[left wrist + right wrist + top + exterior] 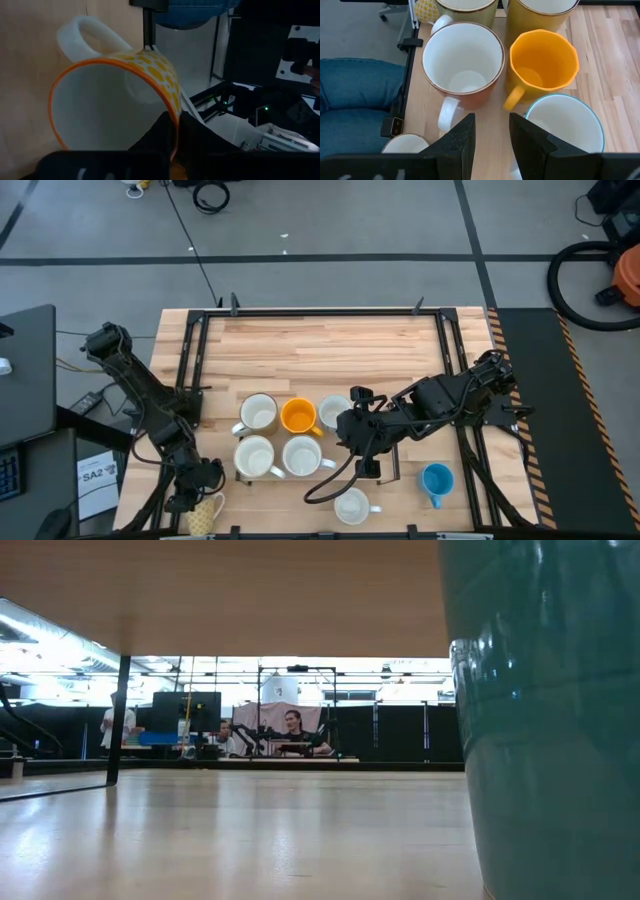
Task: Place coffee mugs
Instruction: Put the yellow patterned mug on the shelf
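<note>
Landmark: the orange mug (298, 416), faceted sides, glossy, upright near the middle of the wooden table (330, 345).
Left gripper (197, 492): well to the left of the orange mug and nearer the table's front edge, fingers pressed together on the rim of the yellow patterned mug (112, 102).
Yellow patterned mug: at the front left corner, tipped, mouth facing the wrist camera, white handle (87, 37) pointing away from the fingers; smooth white inside, orange rim, yellow honeycomb print outside.
White mugs: one (258, 412) by the orange mug's right side, two (255, 455) (301, 456) just in front of it, all upright, round, glazed.
Right gripper (490, 131): just right of the orange mug, fingers spread, holding nothing.
Brown mug (463, 62): white inside, upright, beside the orange mug.
Blue mug (436, 479): well to the right, nearer the front, upright.
</note>
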You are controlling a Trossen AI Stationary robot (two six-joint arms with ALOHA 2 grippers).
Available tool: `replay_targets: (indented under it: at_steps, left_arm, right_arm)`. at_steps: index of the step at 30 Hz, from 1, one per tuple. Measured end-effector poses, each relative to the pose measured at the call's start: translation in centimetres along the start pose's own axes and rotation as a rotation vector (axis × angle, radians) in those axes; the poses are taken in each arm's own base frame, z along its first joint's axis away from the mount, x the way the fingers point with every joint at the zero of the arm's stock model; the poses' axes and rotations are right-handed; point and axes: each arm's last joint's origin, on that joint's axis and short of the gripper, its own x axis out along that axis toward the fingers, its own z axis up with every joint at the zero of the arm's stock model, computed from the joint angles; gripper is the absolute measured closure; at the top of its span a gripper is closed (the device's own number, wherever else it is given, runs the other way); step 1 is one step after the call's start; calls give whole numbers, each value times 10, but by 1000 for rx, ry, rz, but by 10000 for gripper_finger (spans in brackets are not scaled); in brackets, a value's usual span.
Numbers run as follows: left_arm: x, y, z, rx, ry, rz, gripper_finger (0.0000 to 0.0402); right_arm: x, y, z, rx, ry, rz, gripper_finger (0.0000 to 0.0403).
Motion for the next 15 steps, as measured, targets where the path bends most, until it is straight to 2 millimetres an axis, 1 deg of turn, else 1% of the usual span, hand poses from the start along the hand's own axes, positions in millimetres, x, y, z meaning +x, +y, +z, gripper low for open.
replay_targets:
  at_steps: [6,15]
  left_arm:
    - [-2,0,-1,-54,-2,1,376]
    - [-20,1,-10,-168,-25,-3,376]
  right_arm:
    - [0,0,0,0,0,0,278]
    - [0,1,0,-6,10,24,278]
